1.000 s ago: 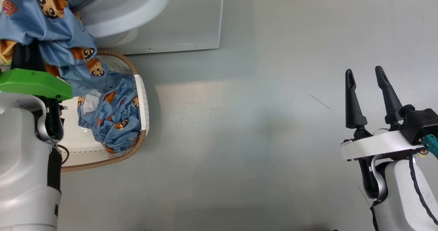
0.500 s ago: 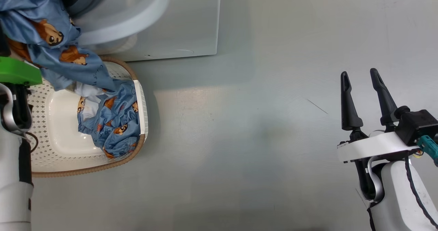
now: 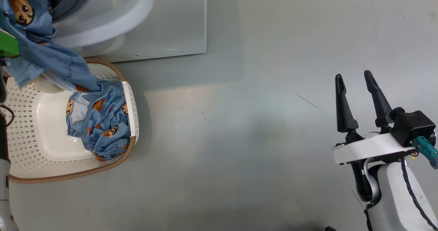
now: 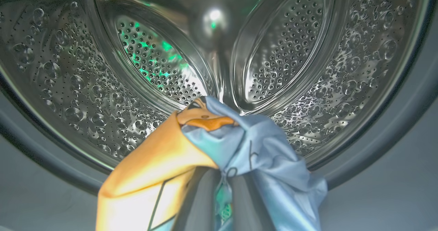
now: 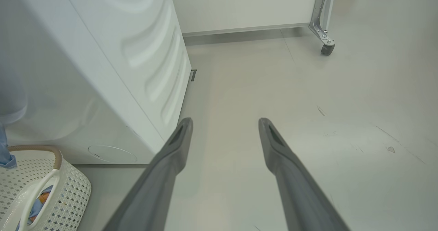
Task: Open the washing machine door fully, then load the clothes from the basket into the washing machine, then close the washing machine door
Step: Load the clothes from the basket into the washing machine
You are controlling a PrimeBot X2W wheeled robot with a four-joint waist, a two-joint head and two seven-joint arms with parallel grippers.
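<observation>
Pinches blue garment [image 4: 260,149] in left gripper [image 4: 221,179] at washing machine [image 3: 178,22] mouth, right gripper [image 3: 353,75] spread; may snag trailing tail on basket [image 3: 131,97]

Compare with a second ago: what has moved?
The left gripper, shut on the blue garment, has carried it up from the basket toward the drum of the washing machine; its tail still hangs over the basket. The right gripper stays open, idle. Head camera shifted.
</observation>
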